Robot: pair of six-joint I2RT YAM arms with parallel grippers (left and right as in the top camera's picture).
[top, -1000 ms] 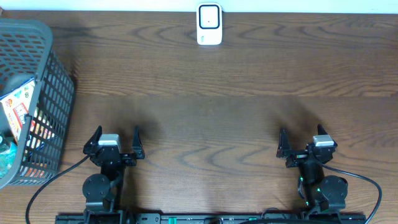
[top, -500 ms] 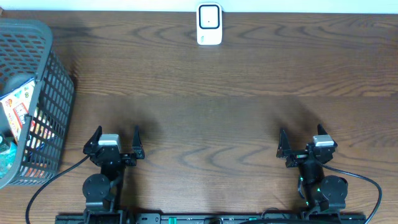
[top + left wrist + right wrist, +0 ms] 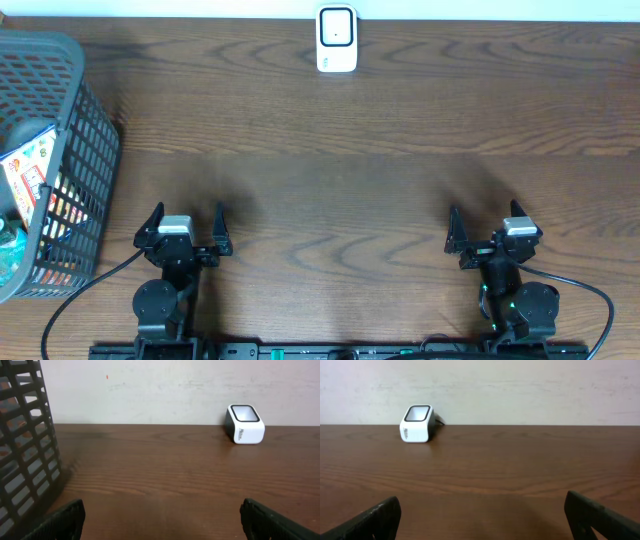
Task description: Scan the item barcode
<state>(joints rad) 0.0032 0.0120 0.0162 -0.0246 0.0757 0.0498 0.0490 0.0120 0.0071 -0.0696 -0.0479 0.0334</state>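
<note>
Wooden table (image 3: 400, 150): basket (image 3: 92, 170) left, scanner (image 3: 337, 40) far

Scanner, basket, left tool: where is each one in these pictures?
Scanner (image 3: 337, 32): overhead view, on its top face.
Basket (image 3: 97, 168): overhead view, on its right mesh wall.
Left tool (image 3: 188, 211): overhead view, midway between its open fingertips.

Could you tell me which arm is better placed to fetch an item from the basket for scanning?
Probably the left: the left claw, open, sits nearest the basket of items; the right claw, also open, is far across the table.
</note>
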